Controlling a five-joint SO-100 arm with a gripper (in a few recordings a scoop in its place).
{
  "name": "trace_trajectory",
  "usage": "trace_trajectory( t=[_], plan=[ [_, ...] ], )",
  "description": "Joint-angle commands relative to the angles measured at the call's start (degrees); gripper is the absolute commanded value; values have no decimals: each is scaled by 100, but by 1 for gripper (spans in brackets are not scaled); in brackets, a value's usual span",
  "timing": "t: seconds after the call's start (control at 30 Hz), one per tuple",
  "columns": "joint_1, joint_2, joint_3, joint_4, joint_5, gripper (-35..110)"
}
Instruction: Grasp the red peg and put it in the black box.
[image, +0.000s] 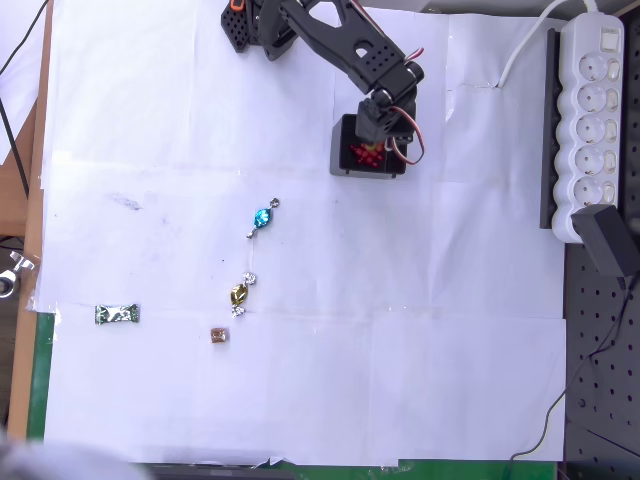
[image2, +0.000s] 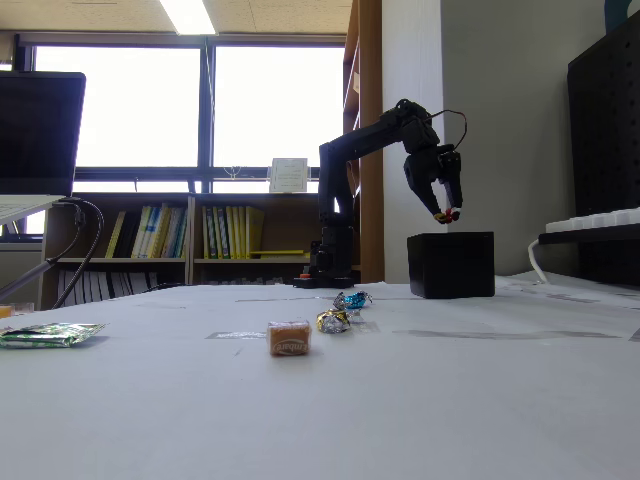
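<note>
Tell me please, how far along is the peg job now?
Done: the gripper has grasped the red peg and lifted it clear of the table. In hand: it hangs above the black box. Left: release the peg into the box.

Bright windows (image2: 150, 110), bookshelf (image2: 200, 235) below.

The table (image: 480, 380) is covered with white paper. The black box (image: 342, 158) is set near its far edge. Toward the middle lie a blue candy, a gold candy and a brown candy; a green wrapper (image: 116, 314) is found toward the left edge.
</note>
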Motion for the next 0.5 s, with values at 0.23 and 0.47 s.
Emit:
trace_trajectory(
  t=[0.23, 0.47],
  plan=[
    [308, -246, 97, 185, -220, 62],
    [1591, -1670, -422, -202, -738, 30]
  ],
)
